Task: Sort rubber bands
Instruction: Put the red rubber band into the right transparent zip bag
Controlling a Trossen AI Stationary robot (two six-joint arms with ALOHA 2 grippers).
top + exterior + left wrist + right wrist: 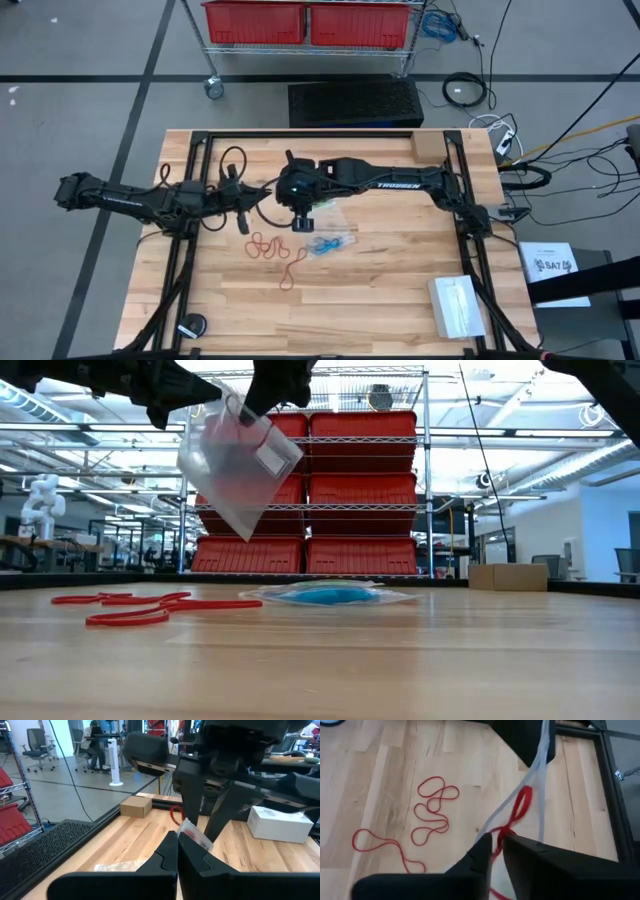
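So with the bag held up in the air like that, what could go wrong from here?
1. The clear bag hangs tilted between the left gripper and right gripper; the red band at the right gripper's fingertips could slip out and drop.
2. The loose red bands lie close beside the bagged blue bands, so a later pick might snag the wrong thing.

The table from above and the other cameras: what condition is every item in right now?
Loose red rubber bands: lying flat on the wooden table, unbagged.
Clear plastic bag in the air: lifted and tilted, held between both arms, a red band at its mouth.
Clear bag with blue rubber bands: lying flat on the table.
Left gripper: jaws shut on the raised bag's edge.
Right gripper: jaws nearly closed around a red band.
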